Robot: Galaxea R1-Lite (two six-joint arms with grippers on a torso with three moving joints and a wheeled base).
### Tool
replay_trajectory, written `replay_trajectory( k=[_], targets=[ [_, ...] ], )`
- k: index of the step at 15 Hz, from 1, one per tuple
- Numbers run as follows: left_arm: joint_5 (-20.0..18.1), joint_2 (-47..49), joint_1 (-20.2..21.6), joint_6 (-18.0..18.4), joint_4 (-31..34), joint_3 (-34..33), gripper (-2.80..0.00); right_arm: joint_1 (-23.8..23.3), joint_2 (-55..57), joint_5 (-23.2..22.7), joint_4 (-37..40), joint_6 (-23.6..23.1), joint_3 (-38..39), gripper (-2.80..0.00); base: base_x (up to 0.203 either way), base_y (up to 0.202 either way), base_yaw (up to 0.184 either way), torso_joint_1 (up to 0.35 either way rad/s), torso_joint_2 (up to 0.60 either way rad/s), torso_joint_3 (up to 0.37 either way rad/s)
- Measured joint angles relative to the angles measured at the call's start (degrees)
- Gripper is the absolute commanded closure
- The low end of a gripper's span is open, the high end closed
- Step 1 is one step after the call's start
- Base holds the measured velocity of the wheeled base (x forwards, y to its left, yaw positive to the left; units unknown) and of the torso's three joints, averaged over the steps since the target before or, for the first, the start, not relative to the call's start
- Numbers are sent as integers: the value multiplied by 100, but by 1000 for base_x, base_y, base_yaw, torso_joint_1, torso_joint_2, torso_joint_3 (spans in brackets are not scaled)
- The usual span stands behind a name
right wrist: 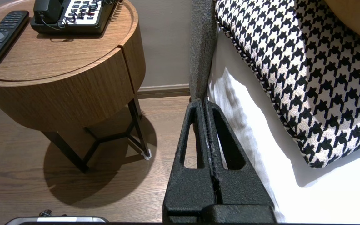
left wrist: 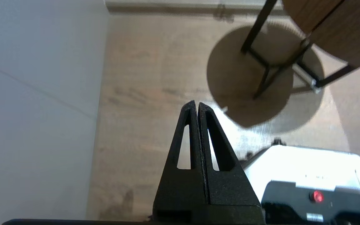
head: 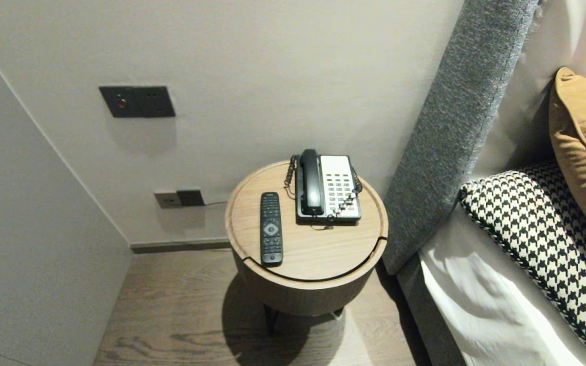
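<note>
Position data for the 2 grippers and the items on the bedside table [head: 318, 254] follows.

1. Left gripper [left wrist: 196, 104]: fingers pressed together, nothing between them. It hangs low over the wood floor [left wrist: 142, 93], below the level of the tabletop, and touches nothing. The table legs [left wrist: 270, 62] and the underside of the drum stand ahead of it and off to 1 side, well apart from the fingertips. It does not show in the head view.

2. Right gripper [right wrist: 204, 101]: also clamped on nothing. It hangs over the floor just beside the edge of the bed [right wrist: 245, 109], with the table on its other side. It does not show in the head view either.

3. Remote control [head: 271, 229]: lies flat on the robot's left half of the tabletop. Its long axis runs front to back, with the near end at the front rim facing the robot and the far end toward the wall.

4. Telephone [head: 328, 189]: stands toward the back of the top, on the bed side. Its handset [head: 311, 181] lies parallel to the remote control. A strip of bare wood separates the 2 items; they do not touch.

Governing relation: the remote control lies up and forward from both grippers, on the side of the table away from the bed. Judged from these views, the left gripper has the shorter path to it, and the narrow sides of the remote control face the robot's left and right.
</note>
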State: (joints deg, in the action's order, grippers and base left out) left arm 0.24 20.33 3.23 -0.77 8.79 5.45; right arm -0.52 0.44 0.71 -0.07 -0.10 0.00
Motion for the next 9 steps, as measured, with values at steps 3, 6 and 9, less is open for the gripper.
replay_trajectory(
  k=[3,6,9],
  targets=[
    [16,-314,40,0,-35,-28,0,0,0,-1,0,-1,0,0,0,0,0,0,0,0],
    [85,-427,57,151,-375,-259,0,0,0,0,0,-1,0,0,0,0,0,0,0,0],
    [84,-471,67,210,-695,-406,0,0,0,-1,0,-1,0,0,0,0,0,0,0,0]
  ],
)
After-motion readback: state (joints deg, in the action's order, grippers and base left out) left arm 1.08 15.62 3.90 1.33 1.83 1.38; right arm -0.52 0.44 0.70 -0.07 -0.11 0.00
